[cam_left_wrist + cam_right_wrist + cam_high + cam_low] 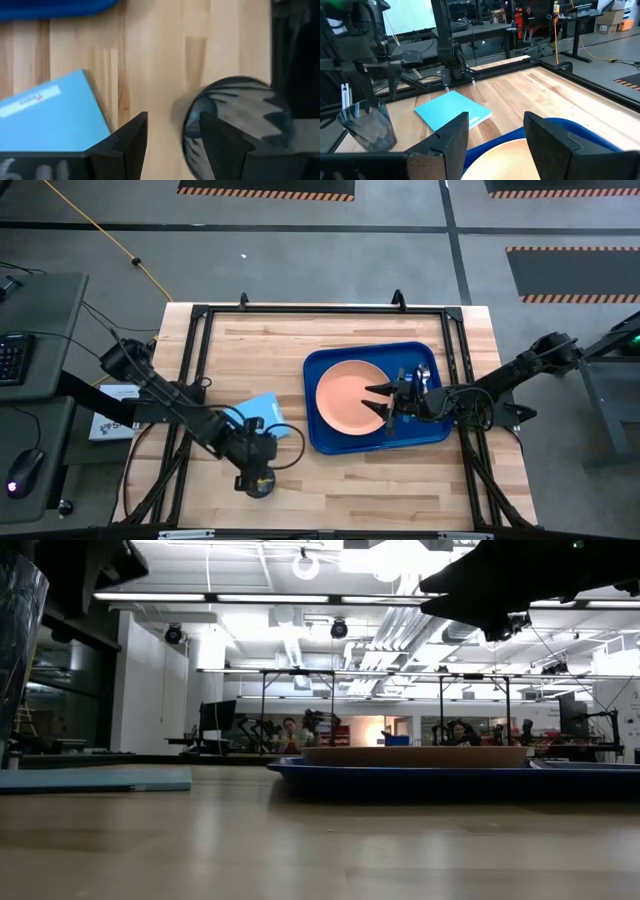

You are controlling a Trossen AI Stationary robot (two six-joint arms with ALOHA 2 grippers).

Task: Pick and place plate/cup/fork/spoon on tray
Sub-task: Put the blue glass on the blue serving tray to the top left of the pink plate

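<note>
Left gripper [258,480]: well above the near-left part of the table, fingers spread, one finger [220,145] on the cup's rim side; nothing is pinched yet.

Cup [235,117]: dark grey, on bare wood right at the left gripper's fingertips, one finger seeming to overlap its wall (whether it touches I cannot tell). In the right wrist view it stands upright [365,125], far across from the right gripper.

Light-blue sheet [262,409]: flat on the wood just behind the left gripper, between it and the tray.

Right gripper [385,404]: hovering over the tray, fingers spread and empty, the tips above the plate's edge.

Plate [352,396]: peach-orange, lying inside the tray directly below and ahead of the right gripper; this item looks placed.

Tray [330,435]: dark blue, under the right gripper and well apart from the left one.

Spoon or fork: something small and pale [423,372] glints in the tray just behind the right gripper's wrist (too small to say which utensil, or whether both are there).

Done so far: plate on the tray, and probably at least one utensil.

Left to do: the cup is clearly outstanding; it needs grasping and carrying past the sheet into the tray. The remaining utensil's status I cannot judge.
</note>
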